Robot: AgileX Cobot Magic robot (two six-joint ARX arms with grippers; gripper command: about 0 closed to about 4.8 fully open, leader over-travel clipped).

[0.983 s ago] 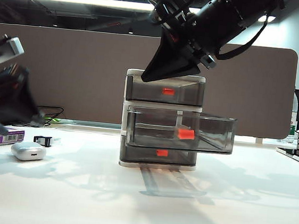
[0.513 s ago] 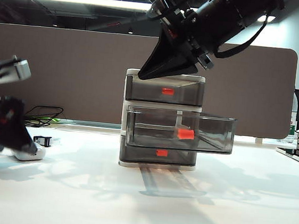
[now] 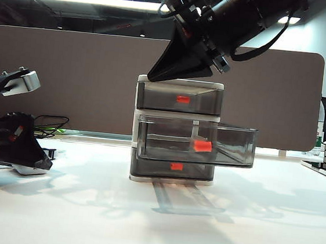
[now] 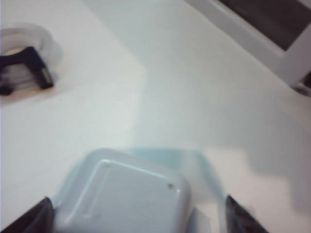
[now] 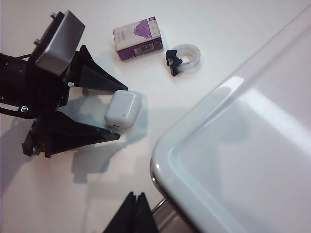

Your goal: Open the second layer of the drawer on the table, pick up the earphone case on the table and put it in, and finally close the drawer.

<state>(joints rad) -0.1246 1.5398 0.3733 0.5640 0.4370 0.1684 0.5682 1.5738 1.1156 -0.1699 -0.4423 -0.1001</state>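
Since a second ago the left gripper [image 3: 30, 163] has dropped from beside the purple box onto the case [image 5: 123, 108], which it now hides almost wholly in the exterior view; the right gripper [image 3: 177, 65] has only edged a little higher above the drawer [image 3: 175, 132]. Case lies flat on the counter [image 3: 245, 224], left of the drawer and well apart from it, between the left jaws, which stand wide, one finger [image 5: 95, 77] on each side, apparently not yet touching. Step in hand, as I judge it: closing on the case. To do it well, settle the jaws low enough to catch the case's sides below its rounded top, centre it between the fingers, then close gently, as the glossy shell looks likely to squirt out of an off-centre pinch. In the right wrist view the case's long axis runs slantwise across the gap, roughly from one finger toward the other, so the jaws would close along its length; its small dark mark faces the lower finger. Second layer [image 3: 196, 142] is already pulled out, ready to receive. Right jaws look closed to a point, holding nothing.
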